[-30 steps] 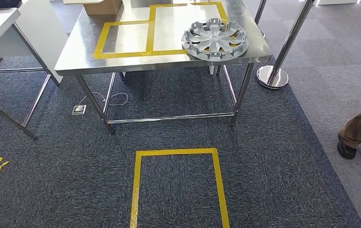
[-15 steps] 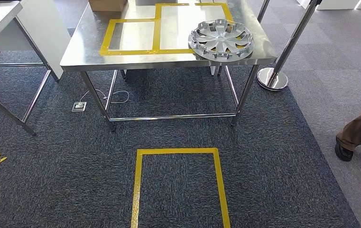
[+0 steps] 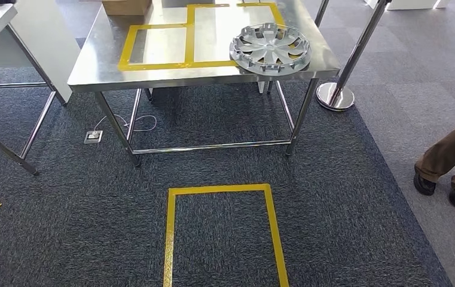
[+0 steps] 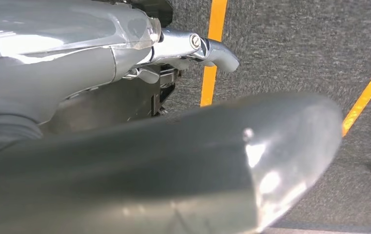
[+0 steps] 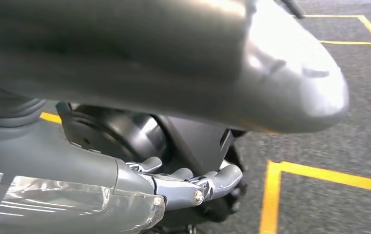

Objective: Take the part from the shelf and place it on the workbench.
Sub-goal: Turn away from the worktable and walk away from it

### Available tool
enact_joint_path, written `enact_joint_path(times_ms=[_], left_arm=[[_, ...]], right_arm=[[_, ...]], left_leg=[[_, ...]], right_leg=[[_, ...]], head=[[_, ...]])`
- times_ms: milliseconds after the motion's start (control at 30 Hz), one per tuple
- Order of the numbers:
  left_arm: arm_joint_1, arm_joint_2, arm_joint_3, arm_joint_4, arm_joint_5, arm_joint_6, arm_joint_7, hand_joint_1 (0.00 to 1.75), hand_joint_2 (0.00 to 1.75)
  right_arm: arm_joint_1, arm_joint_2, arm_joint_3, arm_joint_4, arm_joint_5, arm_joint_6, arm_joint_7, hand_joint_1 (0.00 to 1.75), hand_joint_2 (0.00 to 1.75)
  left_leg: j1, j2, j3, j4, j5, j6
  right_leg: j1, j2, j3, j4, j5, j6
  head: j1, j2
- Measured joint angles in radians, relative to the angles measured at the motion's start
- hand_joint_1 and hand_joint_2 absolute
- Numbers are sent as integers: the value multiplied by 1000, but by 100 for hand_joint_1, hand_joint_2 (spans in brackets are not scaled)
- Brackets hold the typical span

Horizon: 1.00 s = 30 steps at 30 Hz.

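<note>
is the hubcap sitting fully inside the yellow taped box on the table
No, the hubcap lies across the yellow tape near the steel table's front right corner, with part of it outside the box.

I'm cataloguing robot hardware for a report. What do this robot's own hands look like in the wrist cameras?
The left hand has a glossy grey cover, a thick rounded grey thumb and silver metal fingers with a visible screw. The right hand looks alike: grey shell, partly under clear film, with silver-grey screw-jointed fingers.
</note>
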Motion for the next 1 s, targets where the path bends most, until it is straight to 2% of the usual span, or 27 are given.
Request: enact_joint_path(times_ms=[33, 67, 167, 200, 267, 333, 367, 400, 433, 467, 533, 567, 600, 667, 733, 767, 833, 867, 900, 933, 1000], left_arm=[[0, 0, 0, 0, -1, 0, 0, 0, 0], [0, 0, 0, 0, -2, -1, -1, 0, 0], [-1, 0, 0, 0, -4, -1, -1, 0, 0], [-2, 0, -1, 0, -5, -1, -1, 0, 0], [-2, 0, -1, 0, -6, -1, -1, 0, 0], [-2, 0, -1, 0, -6, -2, -4, 0, 0], [-3, 0, -1, 0, -6, -3, -6, 0, 0], [-4, 0, -1, 0, -7, -4, -7, 0, 0], [-5, 0, -2, 0, -7, -4, -8, 0, 0], [-4, 0, -3, 0, -8, -4, -7, 0, 0], [-3, 1, -6, 0, -8, -5, -7, 0, 0], [-2, 1, -7, 0, -8, -5, -7, 0, 0], [-2, 1, -9, 0, -8, -6, -8, 0, 0], [-2, 1, -12, 0, -9, -7, -8, 0, 0], [-2, 0, -15, 0, -9, -7, -9, 0, 0], [-1, -1, -16, 0, -9, -8, -9, 0, 0], [0, -1, -17, 0, -9, -8, -9, 0, 0], [1, -1, -17, 0, -9, -8, -9, 0, 0], [1, -1, -17, 1, -9, -8, -9, 0, 0], [1, -1, -17, 1, -9, -8, -9, 0, 0], [1, -1, -18, 1, -9, -8, -9, 0, 0]], right_arm=[[1, 0, 0, 0, 1, 0, 0, 0, 0], [1, 1, 0, 1, 3, 0, 1, 0, 0], [5, 2, 0, 1, 9, 0, 1, 0, 0], [6, 1, 0, 1, 10, 0, 1, 0, 0], [4, 0, 0, 1, 11, 0, 1, 0, 0], [4, 0, 0, 1, 13, 0, 1, 0, 0], [5, 0, 0, 1, 14, 0, 1, 0, 0], [6, 0, 0, 1, 15, 0, 1, 0, 0], [6, 0, 0, 1, 16, 0, 1, 0, 0], [6, 0, 0, 1, 16, 0, 1, 0, 0], [4, 2, 0, 1, 16, 0, 1, 0, 0], [3, 3, 0, 1, 16, 0, 1, 0, 0], [3, 3, 0, 1, 16, 0, 1, 0, 0], [3, 3, 0, 1, 16, 0, 0, 0, 0], [3, 3, 0, 1, 17, 0, 0, 0, 0], [1, 2, 0, 1, 18, 0, 0, 0, 0], [0, 0, 0, 1, 18, 0, 0, 0, 0], [-1, -1, 0, 1, 18, 0, -1, 0, 0], [-1, -1, 0, 1, 18, 0, -1, 0, 0], [-1, -1, 0, 1, 19, -1, -1, 0, 0], [0, -2, 0, 1, 20, -9, 0, 0, 0]], left_leg=[[-1, 3, -2, 6, -4, -7], [-4, 7, -3, 11, -7, -13], [-2, 13, -5, 13, -9, -26], [1, 4, -9, 23, -19, -31], [5, -23, -44, 100, -71, -40], [6, -40, -108, 234, -134, -44], [6, -42, -130, 282, -147, -44], [6, -43, -136, 297, -142, -43], [6, -45, -122, 271, -118, -41], [6, -52, -92, 211, -82, -38], [6, -90, -25, 74, -26, -30], [5, -106, -7, 32, -15, -28], [4, -116, -1, 14, -14, -26], [2, -104, -3, 9, -10, -19], [6, -85, -3, 3, -2, -6], [7, -74, -3, 0, 0, -1], [4, -51, -5, 1, 1, 3], [2, -39, -6, 1, 1, 4], [1, -28, -6, 1, 1, 5], [0, -18, -6, 1, 0, 5], [-1, -3, -2, 2, -2, 2]], right_leg=[[1, -7, 24, -48, 13, -5], [3, -11, 34, -72, 16, -12], [7, 4, 29, -72, 16, -33], [6, 10, 27, -73, 18, -39], [2, 20, 23, -74, 23, -50], [2, 30, 17, -74, 26, -55], [3, 36, 15, -74, 27, -56], [3, 43, 15, -74, 27, -56], [3, 51, 15, -74, 28, -55], [3, 60, 16, -74, 29, -54], [3, 77, 14, -73, 32, -47], [3, 84, 11, -73, 35, -42], [2, 91, 6, -73, 38, -35], [-1, 101, 0, -77, 44, -21], [0, 80, -14, -52, 28, -13], [2, 63, -33, -10, 2, -11], [4, 42, -91, 122, -64, -7], [4, 39, -115, 180, -86, -5], [4, 37, -123, 206, -89, -5], [4, 34, -109, 190, -74, -6], [5, 12, -34, 58, -16, -13]], head=[[0, 0], [-1, 0], [-5, 0], [-5, 0], [-7, 0], [-8, 0], [-7, 0], [-7, 0], [-7, 0], [-8, 0], [-7, 0], [-7, 0], [-7, 0], [-7, 0], [-3, 0], [0, 0], [5, 0], [5, 0], [5, 0], [5, 0], [6, 0]])
